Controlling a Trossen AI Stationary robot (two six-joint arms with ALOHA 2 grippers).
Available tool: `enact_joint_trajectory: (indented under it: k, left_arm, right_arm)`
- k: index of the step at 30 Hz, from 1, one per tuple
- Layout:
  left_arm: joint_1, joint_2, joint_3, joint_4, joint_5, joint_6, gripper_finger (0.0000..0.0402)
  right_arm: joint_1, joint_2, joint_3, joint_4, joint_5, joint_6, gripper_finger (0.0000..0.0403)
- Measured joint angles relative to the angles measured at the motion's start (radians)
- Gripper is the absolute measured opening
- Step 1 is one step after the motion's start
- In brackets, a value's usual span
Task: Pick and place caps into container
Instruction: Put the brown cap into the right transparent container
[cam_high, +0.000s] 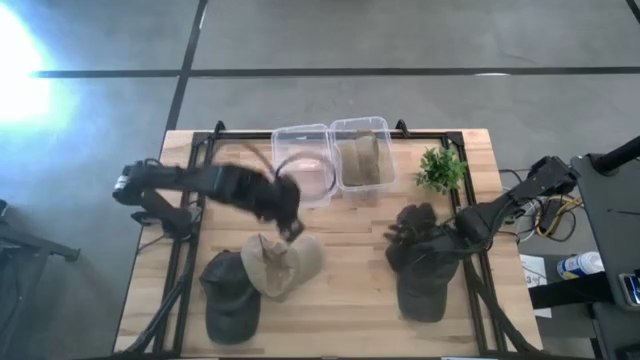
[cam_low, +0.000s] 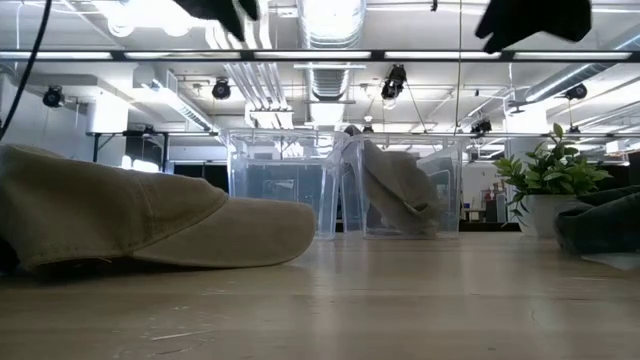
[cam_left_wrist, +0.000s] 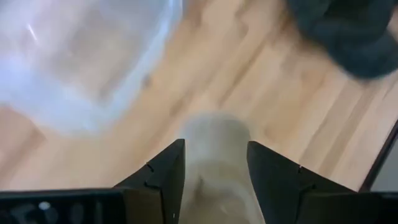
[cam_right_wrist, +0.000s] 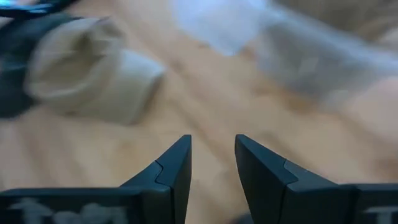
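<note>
1. Fingers of our left gripper (cam_high: 290, 226) are spread, nothing pinched; in the left wrist view a tan cap (cam_left_wrist: 214, 162) shows between them, below.
2. Left gripper hangs over the table (cam_high: 350, 290), high above the tan cap (cam_high: 283, 262) at front centre, near the empty left bin (cam_high: 302, 163).
3. Our right gripper (cam_right_wrist: 212, 163) has its fingers apart with a narrow gap, bare wood between them; in the high view it sits over the dark caps at the right (cam_high: 425, 238).
4. Caps on the table: one tan at front centre, one dark cap (cam_high: 230, 295) touching its left side, and a dark heap (cam_high: 422, 275) at front right; we cannot tell how many caps are in the heap.
5. One tan cap (cam_high: 362, 160) lies in the right bin (cam_high: 385, 125); the low view shows it leaning inside (cam_low: 400, 190).
6. Plant (cam_high: 440, 168) stands just right of the right bin.
</note>
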Motion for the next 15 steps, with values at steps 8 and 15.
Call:
enact_joint_trajectory:
  k: [8,15]
  left_arm:
    - [-0.257,-0.006,-0.305,0.004,-0.006,-0.494,0.0165]
    - [-0.333,-0.006,-0.564,0.225,-0.023,-0.694,0.0165]
  right_arm:
    - [-0.077,0.0,-0.246,0.555,-0.105,-0.034,0.0121]
    - [-0.112,0.0,-0.418,0.767,-0.227,0.086,0.0121]
